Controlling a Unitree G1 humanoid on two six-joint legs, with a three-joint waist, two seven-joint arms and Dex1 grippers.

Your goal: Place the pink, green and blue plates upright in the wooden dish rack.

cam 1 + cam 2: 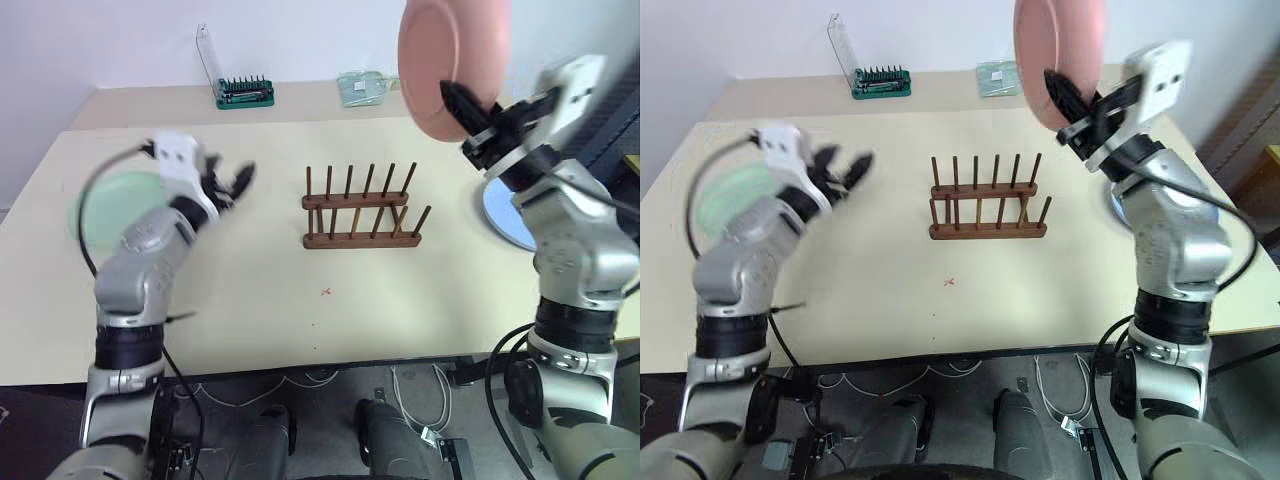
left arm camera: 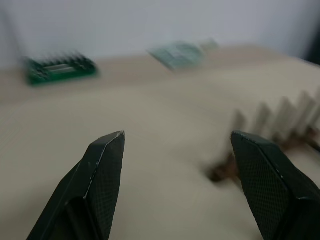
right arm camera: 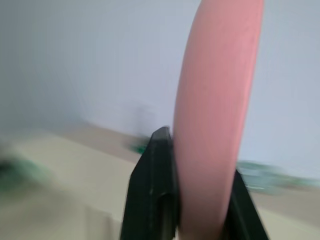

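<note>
High over the table's far right, the pink plate (image 1: 438, 55) stands on edge, with my right gripper (image 1: 466, 108) shut on its lower rim; the right wrist view has the pink plate (image 3: 215, 100) between the two black fingers (image 3: 157, 170). The wooden dish rack (image 1: 358, 212) sits mid-table with nothing between its pegs. The green plate (image 1: 100, 215) lies flat at the left, partly behind my left arm. My left gripper (image 1: 232, 183) hovers open and holding nothing, left of the rack. A sliver of the blue plate (image 1: 498, 218) lies flat behind my right arm.
A green tool holder (image 1: 245, 92) with a clear lid and a clear packet (image 1: 365, 88) sit on the back ledge. Bare tabletop (image 1: 330, 300) runs between the rack and the front edge. Cables hang below that front edge.
</note>
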